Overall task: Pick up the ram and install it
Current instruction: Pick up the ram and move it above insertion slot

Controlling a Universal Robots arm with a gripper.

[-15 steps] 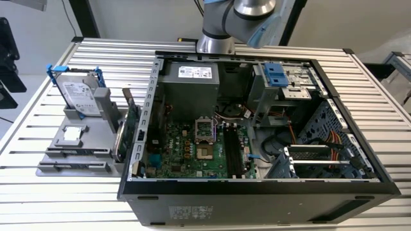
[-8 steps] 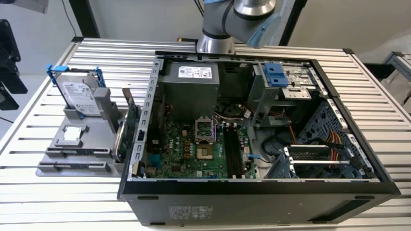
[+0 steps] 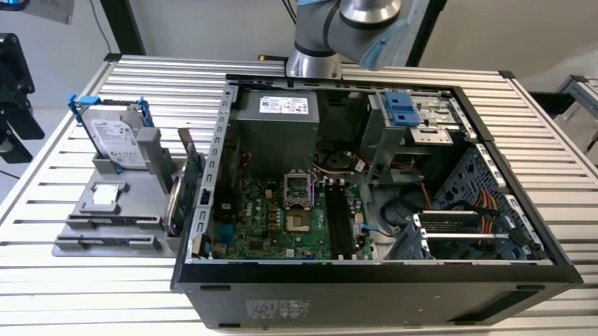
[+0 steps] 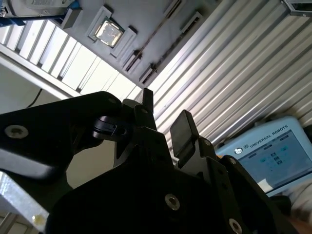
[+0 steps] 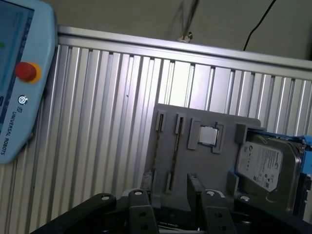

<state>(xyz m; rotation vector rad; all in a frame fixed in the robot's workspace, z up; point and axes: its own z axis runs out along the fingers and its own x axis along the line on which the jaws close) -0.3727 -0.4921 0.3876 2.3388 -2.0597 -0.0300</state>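
Slatted table's [image 5: 146, 43] holder [image 5: 195, 165] carries ram [image 5: 156, 148] edge-on, parallel to slats [image 5: 112, 97].

The black two-finger gripper [image 4: 164, 116] occupies the foreground with its jaws standing apart. The ribbed aluminium table surface [image 4: 229, 73] is visible through the gap. A flat grey fixture plate [image 4: 146, 14] lies on this table. A square silver chip [image 4: 108, 33] sits in a recess of the plate, near several narrow slots [image 4: 134, 58]. A light-blue teach pendant with a screen [image 4: 270, 156] rests on the table, well apart from the plate.
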